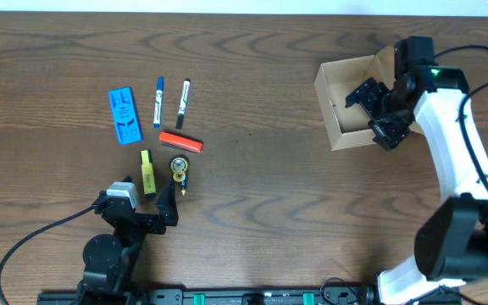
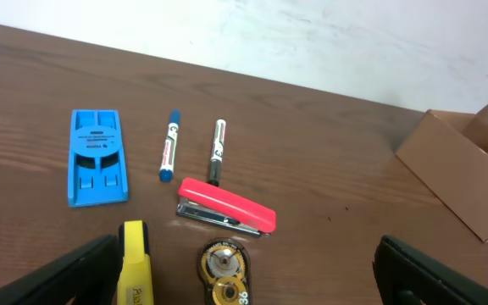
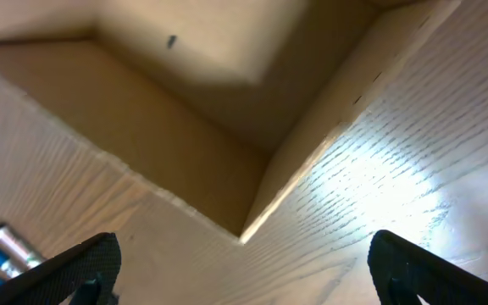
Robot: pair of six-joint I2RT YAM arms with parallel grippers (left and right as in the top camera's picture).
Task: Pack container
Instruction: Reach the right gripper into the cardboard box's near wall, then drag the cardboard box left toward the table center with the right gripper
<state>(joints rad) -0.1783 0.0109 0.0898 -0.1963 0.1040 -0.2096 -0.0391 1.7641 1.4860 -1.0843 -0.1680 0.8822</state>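
The container, a tan cardboard box [image 1: 339, 93], stands open at the right with its flap up at the back. It also shows in the left wrist view [image 2: 464, 174]. In the right wrist view its inner corner [image 3: 185, 119] fills the top. My right gripper [image 1: 374, 112] hovers over the box's right side, open and empty [image 3: 252, 280]. My left gripper [image 1: 166, 203] is open and empty at the near left, just short of a yellow highlighter [image 2: 134, 271] and a round correction-tape dispenser [image 2: 224, 273].
Left of centre lie a flat blue plastic case [image 1: 124, 115], a blue marker [image 1: 158, 102], a black marker [image 1: 182, 103], a red stapler [image 1: 180, 141], the highlighter [image 1: 146, 172] and the tape dispenser [image 1: 179, 167]. Bare wood lies between them and the box.
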